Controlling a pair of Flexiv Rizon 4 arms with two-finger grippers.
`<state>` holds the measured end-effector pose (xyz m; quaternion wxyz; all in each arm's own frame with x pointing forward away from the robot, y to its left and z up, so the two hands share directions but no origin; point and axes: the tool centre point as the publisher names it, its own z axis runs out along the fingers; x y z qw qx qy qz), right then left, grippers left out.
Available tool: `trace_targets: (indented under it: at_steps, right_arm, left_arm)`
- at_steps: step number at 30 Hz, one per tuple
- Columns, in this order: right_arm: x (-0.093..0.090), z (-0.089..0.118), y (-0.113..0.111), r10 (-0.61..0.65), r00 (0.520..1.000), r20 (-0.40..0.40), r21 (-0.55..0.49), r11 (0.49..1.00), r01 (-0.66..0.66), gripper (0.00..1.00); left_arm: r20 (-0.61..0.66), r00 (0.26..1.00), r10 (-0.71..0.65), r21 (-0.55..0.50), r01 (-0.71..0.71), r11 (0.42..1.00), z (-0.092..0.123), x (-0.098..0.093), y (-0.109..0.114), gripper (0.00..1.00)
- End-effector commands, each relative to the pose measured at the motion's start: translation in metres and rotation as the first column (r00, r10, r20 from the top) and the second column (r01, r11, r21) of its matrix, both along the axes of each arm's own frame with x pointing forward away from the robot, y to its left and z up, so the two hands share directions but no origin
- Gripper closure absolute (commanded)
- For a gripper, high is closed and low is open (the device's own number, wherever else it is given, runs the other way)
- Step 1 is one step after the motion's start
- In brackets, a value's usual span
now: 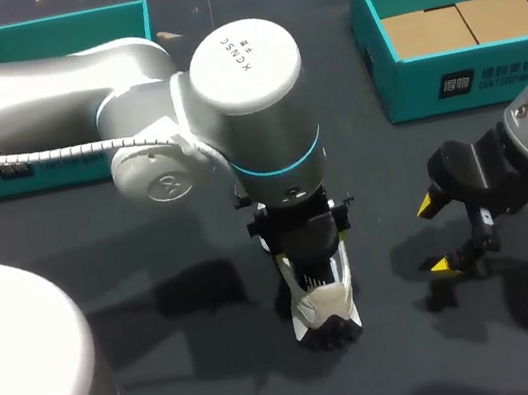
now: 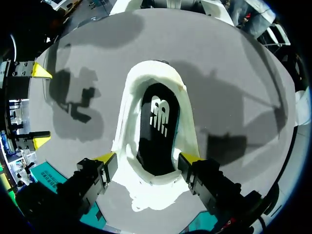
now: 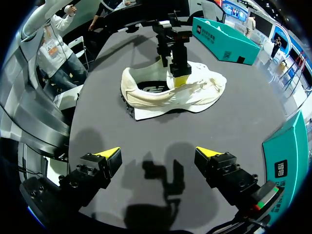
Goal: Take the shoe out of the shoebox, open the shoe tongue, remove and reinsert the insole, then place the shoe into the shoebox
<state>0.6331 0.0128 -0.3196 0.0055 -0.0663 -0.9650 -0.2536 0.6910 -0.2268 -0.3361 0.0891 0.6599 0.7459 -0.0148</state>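
Head view: the left arm reaches in to the table's middle, and the left gripper hangs directly over the white shoe, which lies on the dark table, outside both boxes. The black body of this tool shows below its own wrist here. The right gripper hangs beside the shoe and apart from it, its yellow tips spread wide, with nothing between them. An open teal shoebox lined with brown card stands at the far right of the table, and a second teal box at the far left. Left wrist view: the tool's two fingers stand wide, one on each side of the shoe at the front of its mouth, the tips just beside the upper. The black insole lies seated inside the opening. Right wrist view: the right tool's own fingers are set wide over bare table, touching nothing. Ahead of it the shoe rests on its sole, side-on. The left gripper comes down on the shoe's middle, one yellow tip level with the nearer side of the upper.
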Motion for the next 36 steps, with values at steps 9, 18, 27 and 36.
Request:
trace_targets:
  at_steps: [9, 18, 27, 36]
  right_arm:
    - [-0.002, 0.0, 0.0, -0.002, 1.0, 0.002, -0.003, 1.0, 0.002, 0.0]
    - [-0.002, 0.0, 0.0, -0.002, 1.0, 0.002, -0.003, 1.0, 0.002, 0.0]
    - [-0.002, 0.0, 0.0, -0.002, 1.0, 0.002, -0.003, 1.0, 0.002, 0.0]
    - [-0.002, 0.0, 0.0, -0.002, 1.0, 0.002, -0.003, 1.0, 0.002, 0.0]
  left_arm:
    - [-0.021, 0.999, -0.03, 0.036, 0.031, 0.999, 0.005, 0.0, 0.005, 0.16]
    - [-0.037, 0.998, -0.048, 0.041, 0.049, 0.998, 0.008, 0.002, 0.008, 0.08]
    - [-0.032, 0.999, -0.034, 0.028, 0.034, 0.999, 0.015, 0.019, 0.008, 0.15]
    - [-0.021, 1.0, -0.003, 0.002, 0.003, 1.0, 0.031, 0.035, 0.01, 0.56]
